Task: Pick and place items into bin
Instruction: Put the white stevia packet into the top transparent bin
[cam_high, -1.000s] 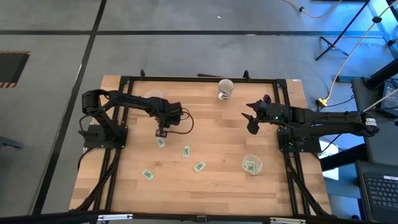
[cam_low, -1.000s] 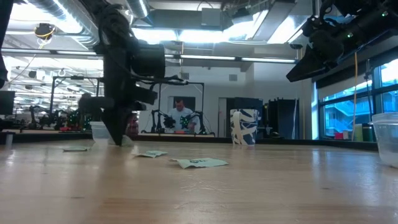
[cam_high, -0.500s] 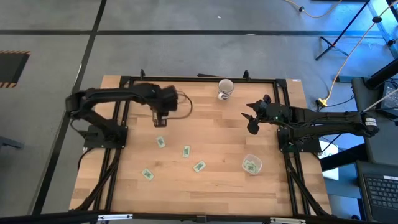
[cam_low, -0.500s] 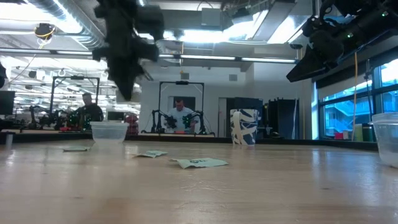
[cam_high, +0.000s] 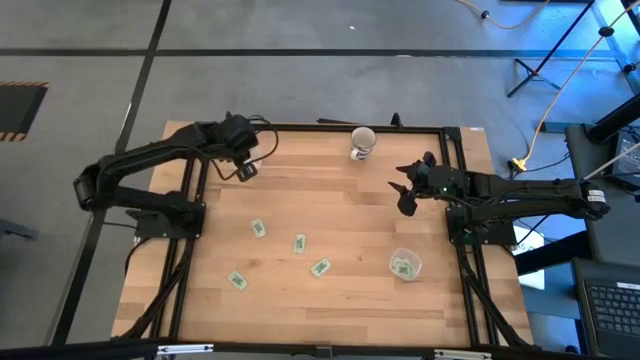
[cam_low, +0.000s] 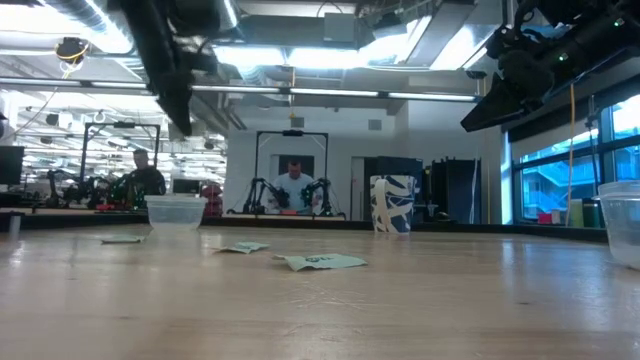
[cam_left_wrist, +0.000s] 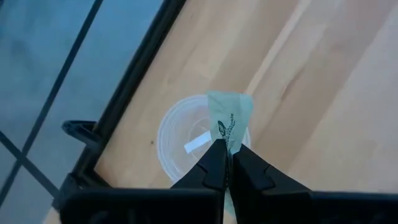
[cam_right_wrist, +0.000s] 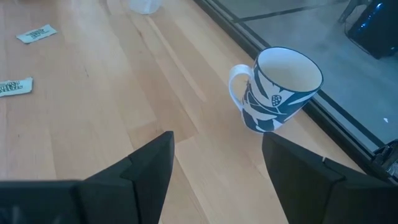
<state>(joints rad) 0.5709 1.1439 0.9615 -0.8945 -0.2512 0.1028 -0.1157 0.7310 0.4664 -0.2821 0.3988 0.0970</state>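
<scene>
Packet in hand (left wrist view): a green packet (cam_left_wrist: 229, 121) is pinched between the closed fingers of the left gripper (cam_left_wrist: 226, 163), hanging above the clear bin (cam_left_wrist: 186, 149); a white slip lies in the bin already.
Risk (left wrist view): the packet hangs near the bin's rim, not over its middle. Let go here, it could catch the rim and land on the wood, I judge.
Edge (left wrist view): the bin sits just beside the black table frame (cam_left_wrist: 134, 74); little room on that side.
High view: the left gripper (cam_high: 243, 170) is at the table's far left corner. Four packets lie loose mid-table, the nearest being packet (cam_high: 258, 228), well apart from either arm.
High view, right side: the right gripper (cam_high: 405, 190) waits with its fingers spread and empty; a second clear cup (cam_high: 404, 264) holding a packet stands near it.
Low view: the loose packets lie flat on the wood, so a pick-up could slip.
Right wrist view: the mug (cam_right_wrist: 280, 90) stands close to the table's far edge; a wide swing there could knock it.
</scene>
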